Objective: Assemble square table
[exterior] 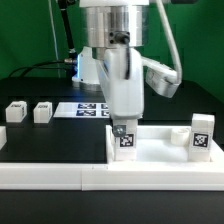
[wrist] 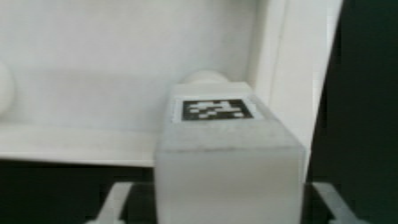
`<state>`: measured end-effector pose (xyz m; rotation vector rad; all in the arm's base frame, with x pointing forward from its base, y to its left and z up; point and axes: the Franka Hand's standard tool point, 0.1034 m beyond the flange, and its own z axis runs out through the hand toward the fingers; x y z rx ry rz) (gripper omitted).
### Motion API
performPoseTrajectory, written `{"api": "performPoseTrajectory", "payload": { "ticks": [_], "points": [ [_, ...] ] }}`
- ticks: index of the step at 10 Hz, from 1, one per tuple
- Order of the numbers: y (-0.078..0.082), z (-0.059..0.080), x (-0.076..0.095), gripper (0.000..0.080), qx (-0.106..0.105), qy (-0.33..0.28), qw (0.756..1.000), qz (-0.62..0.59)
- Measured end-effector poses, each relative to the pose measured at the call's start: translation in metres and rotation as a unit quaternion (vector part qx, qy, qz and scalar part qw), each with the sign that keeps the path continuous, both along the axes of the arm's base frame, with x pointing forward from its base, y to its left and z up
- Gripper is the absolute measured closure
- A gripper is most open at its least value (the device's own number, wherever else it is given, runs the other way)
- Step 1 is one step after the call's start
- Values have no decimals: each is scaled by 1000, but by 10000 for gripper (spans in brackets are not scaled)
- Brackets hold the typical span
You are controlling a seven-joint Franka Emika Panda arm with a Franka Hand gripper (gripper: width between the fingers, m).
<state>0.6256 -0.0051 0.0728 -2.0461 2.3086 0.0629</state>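
Observation:
My gripper [exterior: 122, 124] is shut on a short white leg [exterior: 125, 139] with a black-and-white tag and holds it upright over the near-left part of the white square slab [exterior: 160, 152]. In the wrist view the leg [wrist: 221, 140] fills the middle between my fingers [wrist: 128, 200], its far end over the slab [wrist: 89, 110]. I cannot tell whether the leg touches the slab. A second tagged leg [exterior: 203, 135] stands upright on the slab at the exterior view's right. Two more legs [exterior: 16, 112] [exterior: 42, 112] lie on the black table at the left.
The marker board [exterior: 88, 109] lies on the table behind the gripper. The long white border wall [exterior: 55, 176] runs along the front edge, right against the slab. A white raised edge [wrist: 295, 60] shows beside the leg in the wrist view.

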Motion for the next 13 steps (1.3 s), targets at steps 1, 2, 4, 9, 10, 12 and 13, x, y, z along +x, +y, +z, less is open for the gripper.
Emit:
{"api": "performPoseTrajectory", "payload": {
  "ticks": [1,2,4,9,10,12,13],
  "points": [
    [1,0,0,508,4,4,999,-51],
    [0,0,-1,508,8,7,996,-84],
    [-1,0,-2,508,10,12,989,-145],
    [-1,0,-4,433,13,15,983,-182],
    [2,0,-7,433,14,23,991,-127],
    [11,0,-7,182,6,15,1000,3],
    [15,-1,-6,156,6,9,998,59]
  ]
}}
